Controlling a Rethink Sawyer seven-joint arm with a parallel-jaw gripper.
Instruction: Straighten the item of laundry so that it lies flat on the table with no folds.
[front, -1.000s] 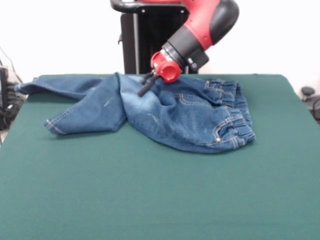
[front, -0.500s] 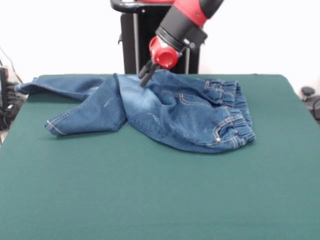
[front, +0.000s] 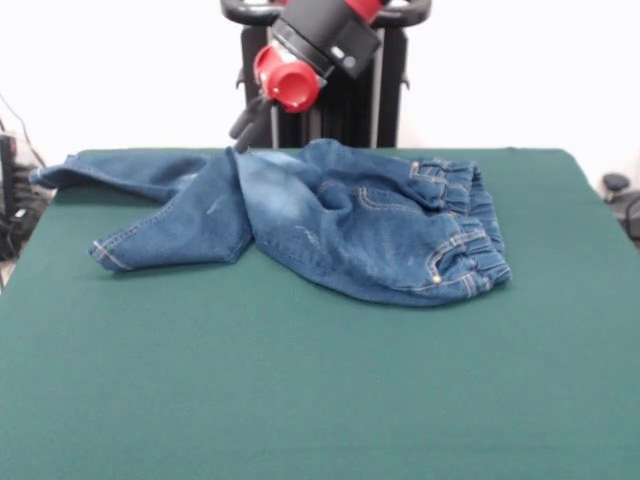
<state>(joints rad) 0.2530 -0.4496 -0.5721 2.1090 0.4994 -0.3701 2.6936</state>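
The table (front: 320, 400) is big and has a dark green top. Most of it is bare, all across the near part.

The jeans (front: 340, 225) are small and blue. They lie at the far side of the table, spread from the left edge to right of the middle. They are not flat. The waistband (front: 470, 215) is at the right, and it is crinkled and bunched up. You can see pockets with orange stitching there. One leg runs out to the far left corner. The other leg is folded over and points to the near left, with its hem (front: 110, 255) on the green top. There is a raised fold in the middle where the legs meet.

The arm is red and black. Its end effector (front: 243, 130) hangs above the far edge of the jeans and does not touch them. It is open.
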